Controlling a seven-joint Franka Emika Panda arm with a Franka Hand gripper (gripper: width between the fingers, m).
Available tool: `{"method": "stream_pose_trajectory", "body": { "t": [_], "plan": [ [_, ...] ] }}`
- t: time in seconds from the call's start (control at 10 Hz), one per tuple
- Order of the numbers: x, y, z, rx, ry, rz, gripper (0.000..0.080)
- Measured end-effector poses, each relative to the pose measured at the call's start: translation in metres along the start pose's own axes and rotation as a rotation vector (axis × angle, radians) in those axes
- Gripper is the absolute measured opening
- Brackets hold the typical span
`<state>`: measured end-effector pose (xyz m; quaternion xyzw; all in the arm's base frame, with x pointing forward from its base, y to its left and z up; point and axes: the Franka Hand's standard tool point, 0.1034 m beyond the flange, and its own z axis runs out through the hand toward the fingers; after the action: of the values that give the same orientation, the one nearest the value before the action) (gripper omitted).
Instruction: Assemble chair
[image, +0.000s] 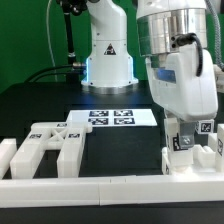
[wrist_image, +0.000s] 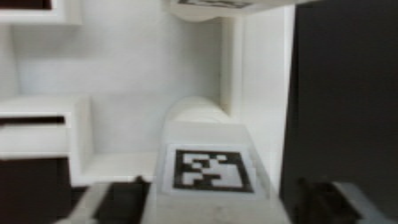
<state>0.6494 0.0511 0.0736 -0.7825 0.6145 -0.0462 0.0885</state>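
Observation:
My gripper (image: 186, 142) reaches down at the exterior view's right, over a matte-white chair part (image: 192, 162) that stands by the front rail and bears small tags. In the wrist view this tagged white part (wrist_image: 214, 165) sits between my two dark fingers (wrist_image: 121, 200), which stand on both of its sides. My gripper (wrist_image: 217, 205) is opening around it. Behind it in the wrist view lies a white frame piece (wrist_image: 107, 100) with dark openings. More chair parts (image: 50, 143), blocky and tagged, lie at the exterior view's left.
The marker board (image: 112, 117) lies flat mid-table in front of the arm's base (image: 108, 62). A plain white border rail (image: 100, 187) runs along the front edge. Black table shows between the left parts and the gripper.

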Motion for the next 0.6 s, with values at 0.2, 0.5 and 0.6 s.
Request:
{"method": "stream_pose_trajectory", "body": {
  "t": [0.2, 0.5, 0.6],
  "plan": [
    [-0.0031, -0.0006, -0.0009, 0.004, -0.009, -0.369, 0.0618],
    [-0.0043, 0.0018, -0.0033, 0.002, -0.008, -0.558, 0.0648],
    [-0.0042, 0.0018, -0.0033, 0.002, -0.008, -0.610, 0.0648]
  ]
}}
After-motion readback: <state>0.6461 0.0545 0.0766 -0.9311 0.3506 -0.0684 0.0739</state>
